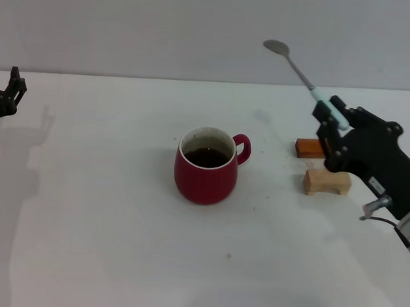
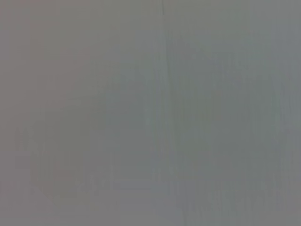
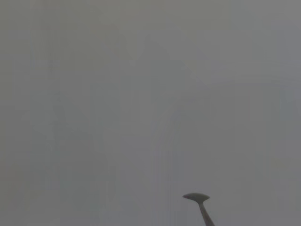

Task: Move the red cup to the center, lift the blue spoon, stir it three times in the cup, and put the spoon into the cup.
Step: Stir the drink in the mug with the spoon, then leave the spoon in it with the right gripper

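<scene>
The red cup [image 1: 205, 167] stands upright on the white table [image 1: 116, 245], about in the middle of the visible tabletop, with its loop handle turned toward the robot's right and dark liquid showing inside its pale rim.

To the right of the cup and raised above the table, the right gripper [image 1: 331, 111] is clamped on the pale blue handle of the blue spoon [image 1: 304, 75]. The spoon slants up and away from the gripper, its grey metal bowl the highest point, seen in front of the grey wall behind the table and well apart from the cup. Only a short stretch of the blue handle shows between the black fingers; the neck and bowl are fully clear of them. The right wrist view shows just the spoon's bowl [image 3: 196, 197] and a bit of neck against a plain grey background.

Below the right gripper, right of the cup, two small blocks rest on the table: an orange block [image 1: 310, 147] and, nearer the robot, a tan wooden block [image 1: 327, 182], close to each other.

The left gripper [image 1: 14, 86] sits far to the left of the cup at the table's edge, holding nothing; whether it is wide or narrow cannot be told. The left wrist view shows only flat grey.
</scene>
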